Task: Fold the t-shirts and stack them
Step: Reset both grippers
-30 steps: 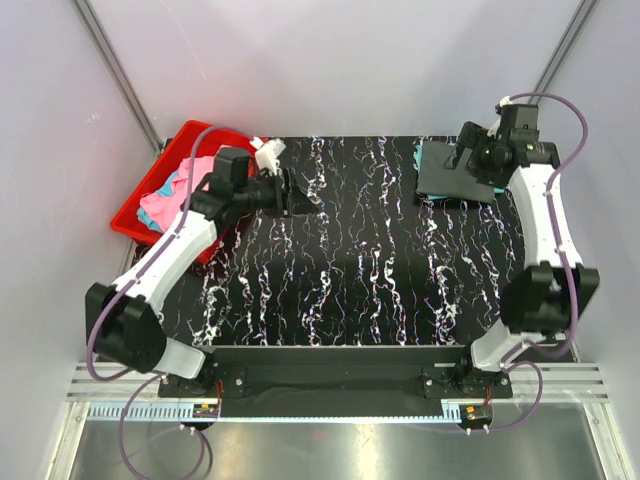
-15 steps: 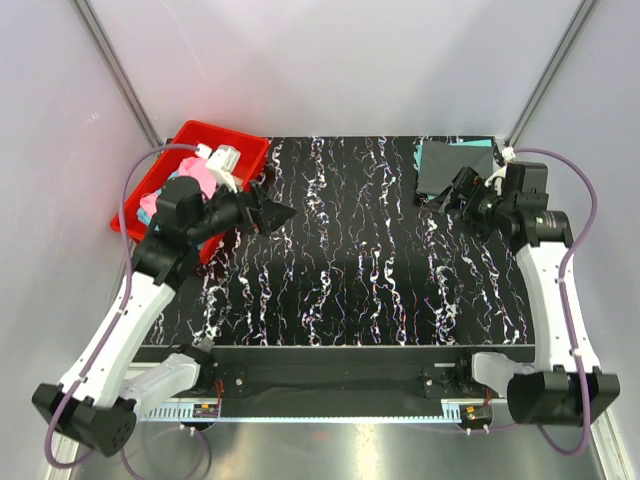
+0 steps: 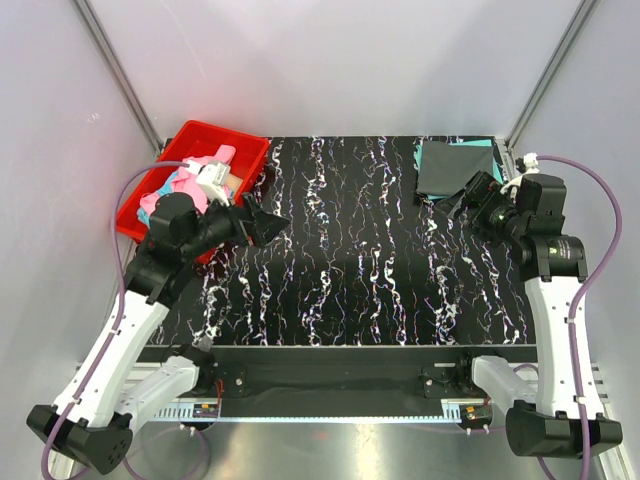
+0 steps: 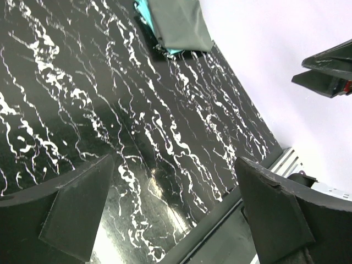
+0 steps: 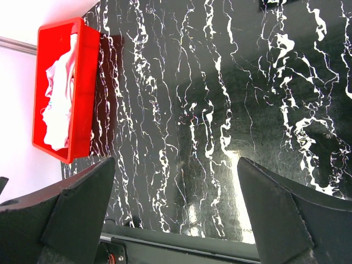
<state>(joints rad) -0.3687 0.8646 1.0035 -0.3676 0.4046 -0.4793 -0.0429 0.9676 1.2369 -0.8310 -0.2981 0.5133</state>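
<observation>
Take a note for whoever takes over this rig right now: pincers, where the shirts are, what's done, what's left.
Left pincer: open, empty, beside the red bin.
Right pincer: open, empty, next to the stack.
Done: charcoal t-shirt folded, lying on the teal t-shirt at the table's far right corner.
Left: pink t-shirt and light blue t-shirt lie crumpled in the bin.

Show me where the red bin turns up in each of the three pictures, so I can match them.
Top external: the red bin sits upper left, by the table's far left corner.
Left wrist: not in it.
Right wrist: the red bin runs along the left edge, in the upper half.
Shared landmark: the black, white-veined table top, seen in all three views.
</observation>
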